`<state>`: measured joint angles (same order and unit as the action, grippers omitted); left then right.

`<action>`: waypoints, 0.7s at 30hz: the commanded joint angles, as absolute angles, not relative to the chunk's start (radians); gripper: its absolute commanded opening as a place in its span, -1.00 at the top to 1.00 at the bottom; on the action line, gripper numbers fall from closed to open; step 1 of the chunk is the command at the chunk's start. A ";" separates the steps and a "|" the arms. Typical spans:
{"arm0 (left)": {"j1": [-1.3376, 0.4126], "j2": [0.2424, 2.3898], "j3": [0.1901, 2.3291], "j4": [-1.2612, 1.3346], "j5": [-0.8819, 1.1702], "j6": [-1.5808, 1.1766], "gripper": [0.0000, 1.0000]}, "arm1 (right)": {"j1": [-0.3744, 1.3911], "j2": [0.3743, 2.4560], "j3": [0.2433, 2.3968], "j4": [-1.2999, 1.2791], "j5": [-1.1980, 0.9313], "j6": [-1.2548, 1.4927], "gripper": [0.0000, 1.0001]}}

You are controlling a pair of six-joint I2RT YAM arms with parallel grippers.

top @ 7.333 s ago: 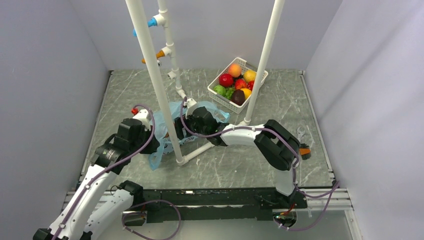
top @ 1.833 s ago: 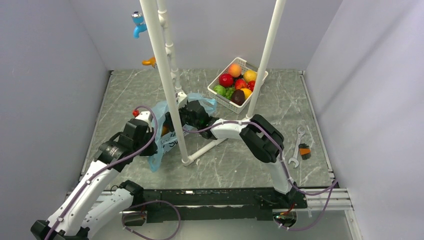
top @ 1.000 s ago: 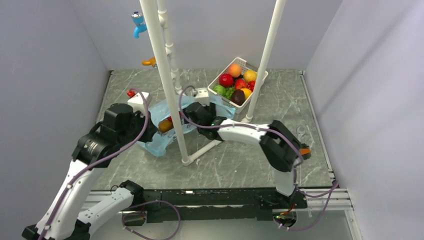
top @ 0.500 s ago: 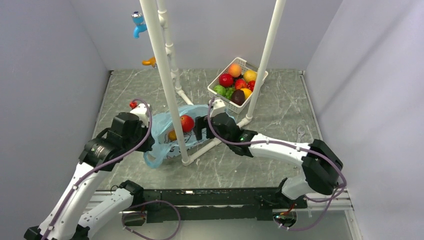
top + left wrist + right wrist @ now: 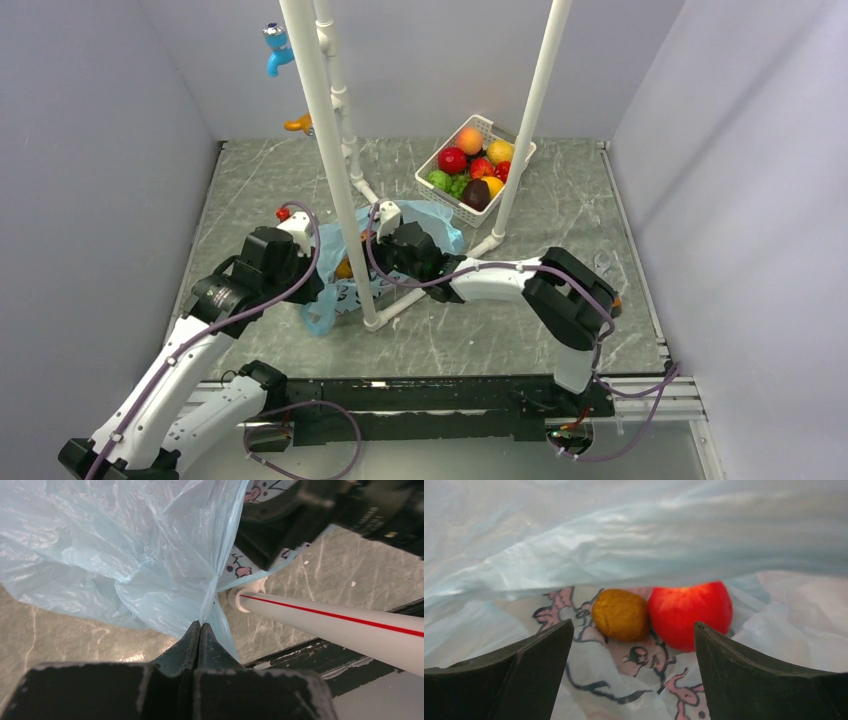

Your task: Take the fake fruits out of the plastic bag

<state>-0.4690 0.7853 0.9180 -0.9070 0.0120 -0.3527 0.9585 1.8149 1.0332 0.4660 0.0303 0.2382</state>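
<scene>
Two things matter here: the orange fruit (image 5: 620, 615) and the red fruit (image 5: 689, 614), touching side by side inside the plastic bag (image 5: 624, 545). They rest on its printed white panel, under a sagging fold of blue film. Your right fingers (image 5: 544, 660) are spread wide and hold nothing. They point into the mouth of the bag, one on each side of the pair and just short of it. Your left fingers (image 5: 200, 632) are pinched shut on a gathered fold of the bag, lifting it off the surface (image 5: 520, 330).

Watch the overhanging film first: if it drops as you reach in, you will likely clamp plastic along with a fruit, or plastic alone. Because the two fruits touch, closing on both could squeeze one out sideways. Both are round, so a nudge may roll them deeper into the bag. The left pinch is on thin film, and a hard pull from the right arm could tear it or slip it free. The white pipe (image 5: 335, 170) stands just beside the bag and both wrists, so a wide swing on the way out could strike it
</scene>
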 commanded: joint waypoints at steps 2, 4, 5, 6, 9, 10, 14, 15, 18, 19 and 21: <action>-0.468 0.767 0.904 -0.807 0.075 -0.345 1.00 | 0.960 1.895 1.126 0.603 0.135 0.096 -0.87; -0.469 0.771 0.900 -0.802 0.082 -0.347 1.00 | 0.960 1.939 1.156 0.618 0.168 0.055 -0.88; -0.469 0.775 0.896 -0.799 0.087 -0.347 1.00 | 0.960 1.964 1.173 0.626 0.172 0.033 -0.89; -0.469 0.778 0.892 -0.794 0.092 -0.348 1.00 | 0.960 1.988 1.193 0.625 0.174 0.014 -0.89; -0.469 0.785 0.878 -0.779 0.104 -0.351 1.00 | 0.960 2.060 1.248 0.628 0.207 -0.021 -0.92; -0.469 0.788 0.876 -0.775 0.107 -0.352 1.00 | 0.960 2.083 1.264 0.625 0.229 -0.034 -0.93; -0.469 0.797 0.871 -0.778 0.101 -0.353 1.00 | 0.960 2.158 1.335 0.568 0.297 -0.051 -0.94; -0.469 0.799 0.872 -0.780 0.095 -0.350 1.00 | 0.959 2.172 1.342 0.558 0.317 -0.050 -0.94; -0.469 0.804 0.873 -0.790 0.078 -0.339 1.00 | 0.961 2.190 1.344 0.538 0.350 -0.050 -0.95; -0.469 0.807 0.872 -0.790 0.070 -0.337 1.00 | 0.960 2.193 1.345 0.529 0.354 -0.049 -0.94; -0.469 0.813 0.865 -0.791 0.060 -0.328 1.00 | 0.960 2.202 1.353 0.506 0.362 -0.044 -0.92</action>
<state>-0.4690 0.8036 0.8700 -0.8124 0.0807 -0.3519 0.9581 2.1841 1.3117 0.5468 0.2947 -0.0216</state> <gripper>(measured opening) 0.009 0.970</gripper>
